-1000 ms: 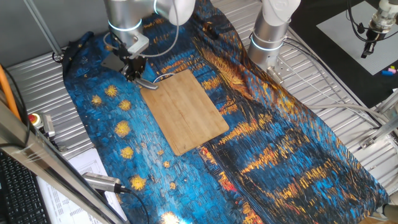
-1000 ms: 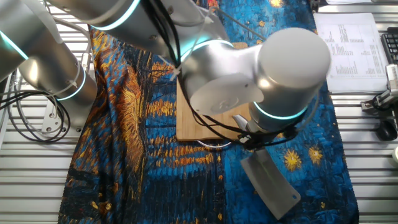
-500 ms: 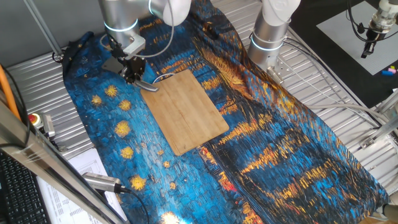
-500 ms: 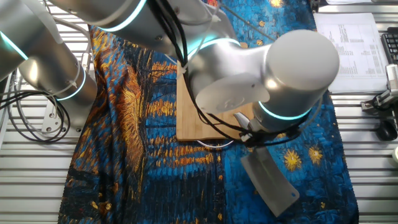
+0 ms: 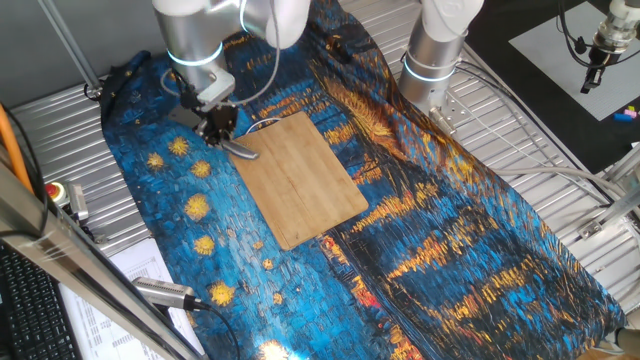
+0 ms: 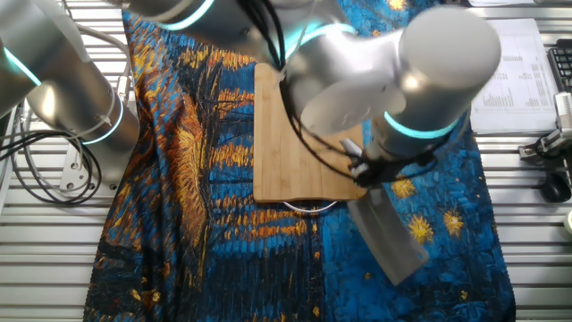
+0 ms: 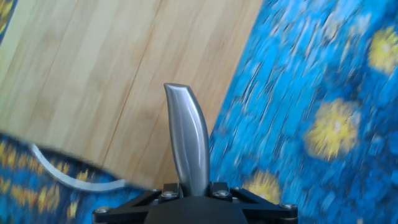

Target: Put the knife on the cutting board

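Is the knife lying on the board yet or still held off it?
Still held: the gripper is shut on the knife handle. Its handle tip overlaps the cutting board corner; the blade hangs over the cloth.

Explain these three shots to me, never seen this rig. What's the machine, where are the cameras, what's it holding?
It is one robot arm with a two-finger gripper, working over a table draped in a blue and yellow painted cloth. Two pictures come from fixed cameras on different sides of the table. The third comes from a camera on the hand, looking along the fingers. On the cloth lies a bamboo cutting board with a wire loop at one end. The gripper is shut on the knife, a cleaver: the grey blade hangs past the board's corner, and the silvery handle points over the board.
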Available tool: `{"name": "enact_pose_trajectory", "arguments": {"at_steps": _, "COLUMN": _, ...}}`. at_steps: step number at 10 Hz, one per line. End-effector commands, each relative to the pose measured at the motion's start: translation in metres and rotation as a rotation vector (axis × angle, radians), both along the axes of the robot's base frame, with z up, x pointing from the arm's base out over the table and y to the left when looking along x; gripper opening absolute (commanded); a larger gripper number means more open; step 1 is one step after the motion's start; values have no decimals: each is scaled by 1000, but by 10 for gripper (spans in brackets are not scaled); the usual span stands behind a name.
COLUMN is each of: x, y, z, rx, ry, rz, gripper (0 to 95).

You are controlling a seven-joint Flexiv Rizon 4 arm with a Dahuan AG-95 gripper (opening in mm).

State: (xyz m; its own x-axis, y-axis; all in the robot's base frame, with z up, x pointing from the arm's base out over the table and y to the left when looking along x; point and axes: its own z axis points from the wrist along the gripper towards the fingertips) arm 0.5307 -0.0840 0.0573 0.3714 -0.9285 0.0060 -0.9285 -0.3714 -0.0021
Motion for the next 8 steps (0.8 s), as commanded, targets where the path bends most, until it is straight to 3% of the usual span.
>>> {"name": "enact_pose_trajectory", "arguments": {"at_steps": 1, "x": 0, "y": 15, "z": 0, "rx": -5, "ry": 4, "rz": -40, "gripper": 0}}
{"name": "enact_pose_trajectory", "arguments": {"at_steps": 5, "x": -2, "y": 52, "z": -2, "rx": -17, "ry": 8, "rz": -116, "gripper": 0}}
{"name": "enact_pose_trajectory", "arguments": {"at_steps": 8, "x": -3, "y": 61, "z": -2, "rx": -23, "ry": 2, "rz": -148, "gripper": 0}}
